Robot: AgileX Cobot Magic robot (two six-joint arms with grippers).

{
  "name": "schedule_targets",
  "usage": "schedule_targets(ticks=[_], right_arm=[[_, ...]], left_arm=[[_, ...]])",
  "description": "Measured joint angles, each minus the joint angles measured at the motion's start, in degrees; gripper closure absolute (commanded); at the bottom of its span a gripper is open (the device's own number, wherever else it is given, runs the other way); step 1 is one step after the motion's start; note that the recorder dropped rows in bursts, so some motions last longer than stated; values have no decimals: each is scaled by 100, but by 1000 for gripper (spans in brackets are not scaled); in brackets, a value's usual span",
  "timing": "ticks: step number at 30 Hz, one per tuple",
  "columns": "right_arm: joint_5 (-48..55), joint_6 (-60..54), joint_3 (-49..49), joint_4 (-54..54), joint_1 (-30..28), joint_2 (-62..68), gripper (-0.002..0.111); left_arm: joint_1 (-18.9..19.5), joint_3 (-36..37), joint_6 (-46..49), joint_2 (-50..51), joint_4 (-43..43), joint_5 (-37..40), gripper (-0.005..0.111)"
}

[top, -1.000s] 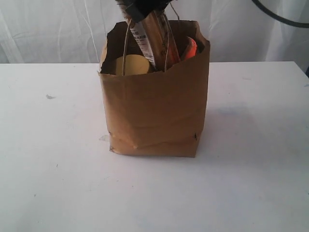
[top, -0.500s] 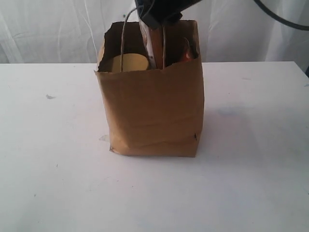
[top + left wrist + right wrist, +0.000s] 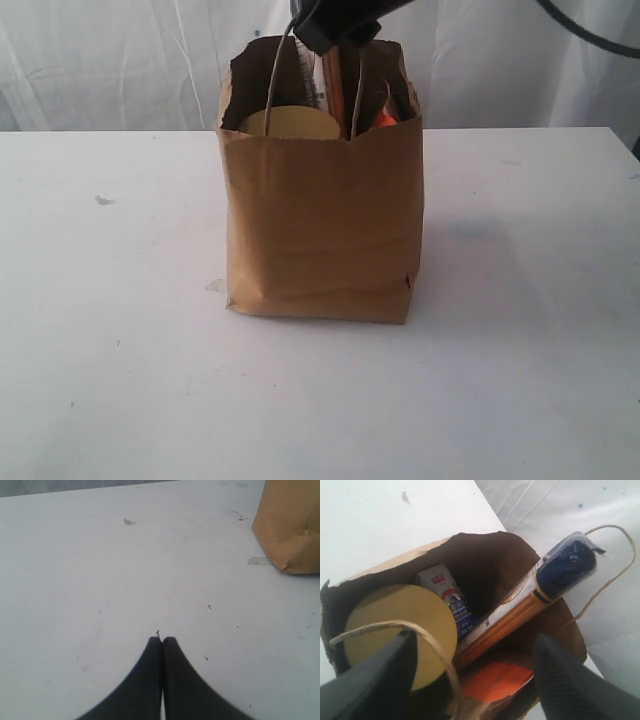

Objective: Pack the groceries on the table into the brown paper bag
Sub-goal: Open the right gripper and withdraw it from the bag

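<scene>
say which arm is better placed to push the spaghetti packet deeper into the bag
Right, probably. The right end effector hangs open over the mouth of the brown paper bag, the blue spaghetti packet leaning between its fingers. The left end effector is shut, low over the table beside the bag.

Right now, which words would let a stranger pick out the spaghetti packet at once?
Find the brown paper bag on the white table and look into its open top. The spaghetti packet leans slantwise across the inside, beside the round tan lid and the small carton. It alone is long and thin, with a dark blue end poking over the rim.
</scene>
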Motion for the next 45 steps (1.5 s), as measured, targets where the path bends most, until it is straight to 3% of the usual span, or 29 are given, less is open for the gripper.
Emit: schedule_targets(ticks=[7,17,20,34,45], right_arm=[[142,33,0,-9,0,-162,50],[194,366,543,-13,0,-929,98],[-47,701,949,5,0,-1396,108],[-745,1351,2830,1767,0,-3098,108],[-486,2407,3063,2120,0,-3124,108]], left_arm=[[0,0,0,0,0,0,107],[0,0,0,0,0,0,107],[0,0,0,0,0,0,107],[0,0,0,0,0,0,107],[0,0,0,0,0,0,107]])
